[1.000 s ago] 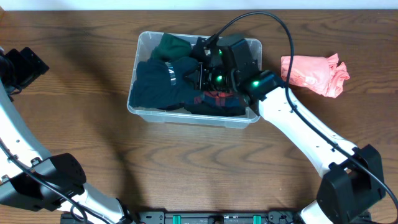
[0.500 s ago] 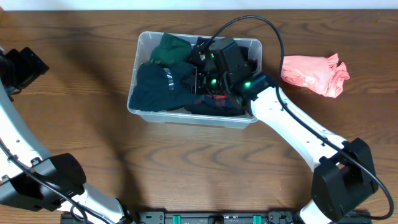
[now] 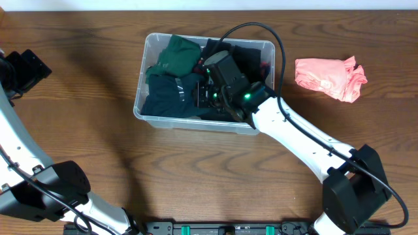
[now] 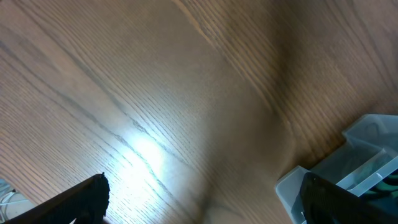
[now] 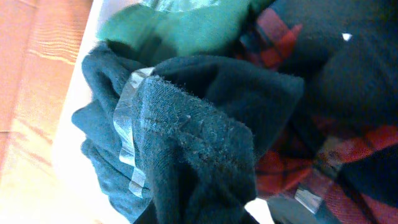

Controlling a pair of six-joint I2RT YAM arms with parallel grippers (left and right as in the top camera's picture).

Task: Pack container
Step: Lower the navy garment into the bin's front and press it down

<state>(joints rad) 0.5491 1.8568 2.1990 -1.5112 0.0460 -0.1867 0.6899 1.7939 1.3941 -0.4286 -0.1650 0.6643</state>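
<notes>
The right gripper (image 3: 204, 93), closed on the navy garment (image 3: 163, 98) inside the container (image 3: 196, 125) at the middle of the table (image 3: 78, 143), is best lowered until the garment is tucked below its walls; the left gripper (image 4: 208, 202) is shown wide open.

Even overhead light, soft shadows on the table (image 3: 78, 130), left-wrist glare patch, the container (image 4: 367, 155) sharp.

A robot lab setup: two white arms (image 3: 307, 140) stand at a wooden table (image 3: 85, 78).
</notes>
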